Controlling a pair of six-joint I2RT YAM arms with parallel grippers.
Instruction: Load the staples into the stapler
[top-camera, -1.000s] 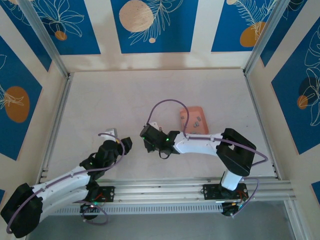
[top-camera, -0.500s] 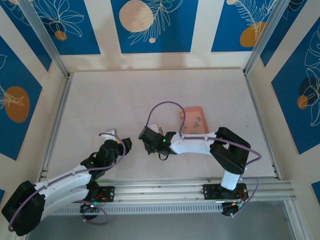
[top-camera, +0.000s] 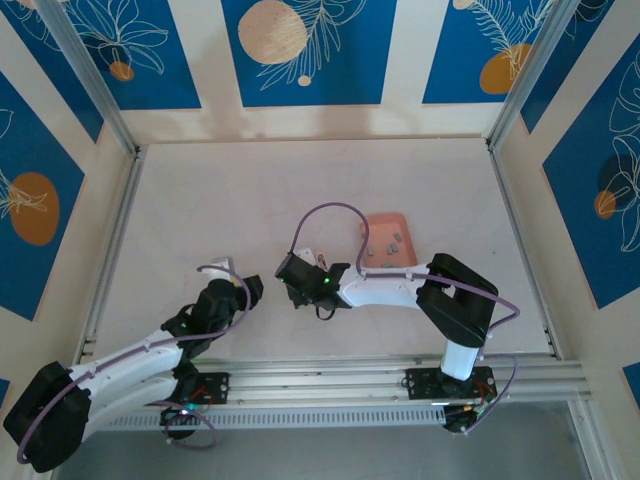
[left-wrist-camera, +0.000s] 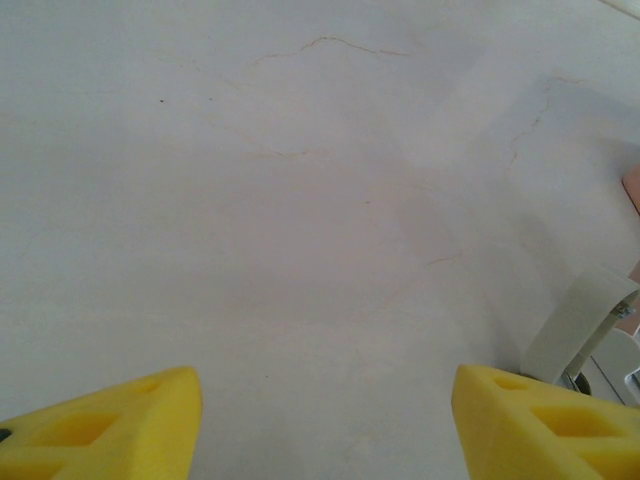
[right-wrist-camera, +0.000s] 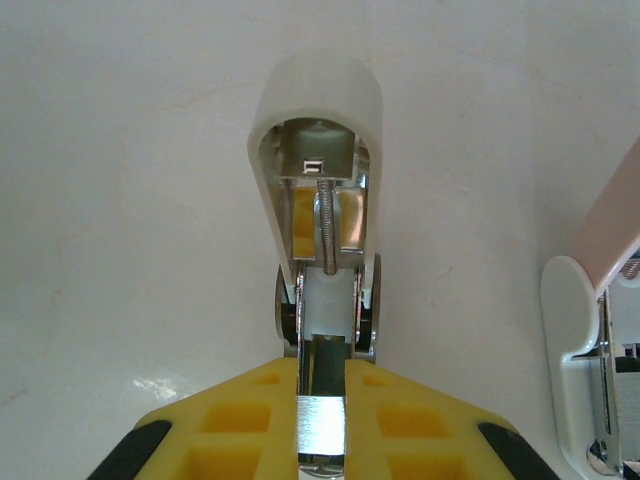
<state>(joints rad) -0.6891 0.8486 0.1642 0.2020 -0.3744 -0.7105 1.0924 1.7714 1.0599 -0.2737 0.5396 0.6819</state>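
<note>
With the right claw (top-camera: 293, 272) pinched on a silver staple strip (right-wrist-camera: 320, 428) at the open stapler (right-wrist-camera: 316, 130), spare staples (top-camera: 392, 242) lying in the pink tray (top-camera: 385, 218) and the left claw (left-wrist-camera: 325, 400) gaping empty over the counter (left-wrist-camera: 300, 200), the strip should slide in straight and level along the channel.

The right gripper (right-wrist-camera: 320, 400) has its yellow fingers (right-wrist-camera: 235, 420) pressed together on a brushed grey strip of staples (right-wrist-camera: 320, 432). The strip lines up with the metal channel of a white stapler (right-wrist-camera: 318, 110), whose rounded lid stands swung up and bares a spring (right-wrist-camera: 325, 225). The stapler rests on the pale table (right-wrist-camera: 120, 200). A white and pink piece (right-wrist-camera: 600, 290) lies at the right edge.
</note>
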